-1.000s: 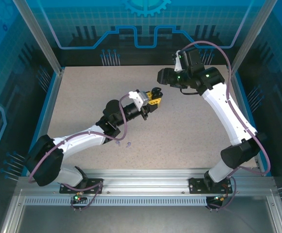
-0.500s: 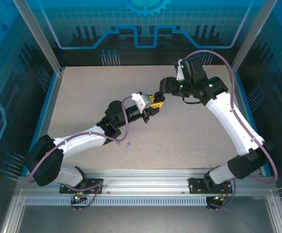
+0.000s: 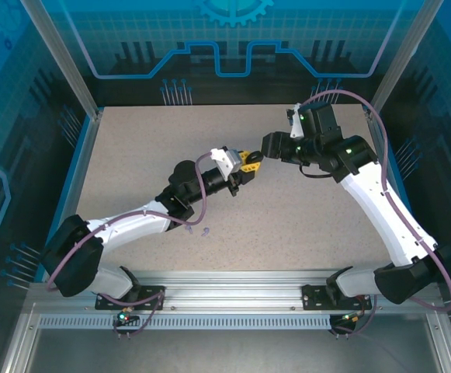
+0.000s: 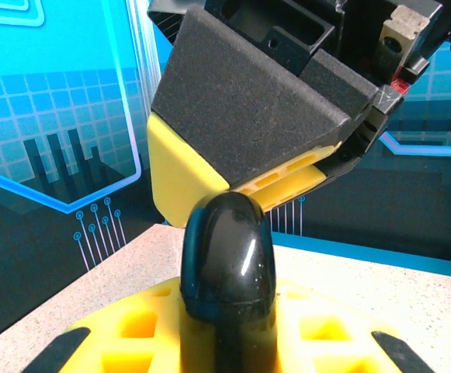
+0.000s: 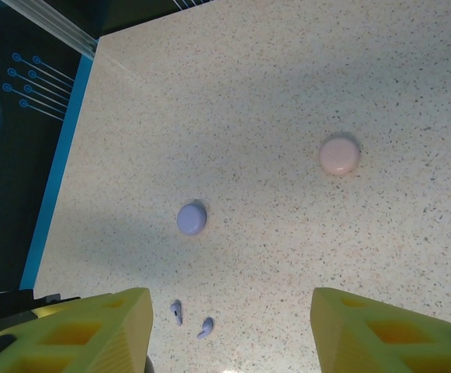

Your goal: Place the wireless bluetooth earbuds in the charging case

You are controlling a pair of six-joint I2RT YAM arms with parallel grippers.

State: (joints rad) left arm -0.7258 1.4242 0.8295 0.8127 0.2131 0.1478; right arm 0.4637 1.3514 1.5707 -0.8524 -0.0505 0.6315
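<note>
earbud (image 4: 227,264) case, black, sits clamped in closed left end effector (image 3: 248,160), held up over mid tabletop (image 3: 132,155). right end effector (image 3: 266,148) has jaws apart, empty, one yellow pad (image 4: 248,101) just above the black case; contact unclear. two lilac earbuds (image 5: 177,312) lie loose on tabletop near closed lilac case (image 5: 192,219); pink case (image 5: 339,155), also closed, well apart from it.

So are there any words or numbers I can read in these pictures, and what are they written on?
No words, numbers or brand names can be read here.
The blue back wall has only drawings, a gear and lines, no letters.
The pink case, the lilac case and the black case are plain, with no label showing.
The front metal rail has tiny marks, too small to read.
</note>
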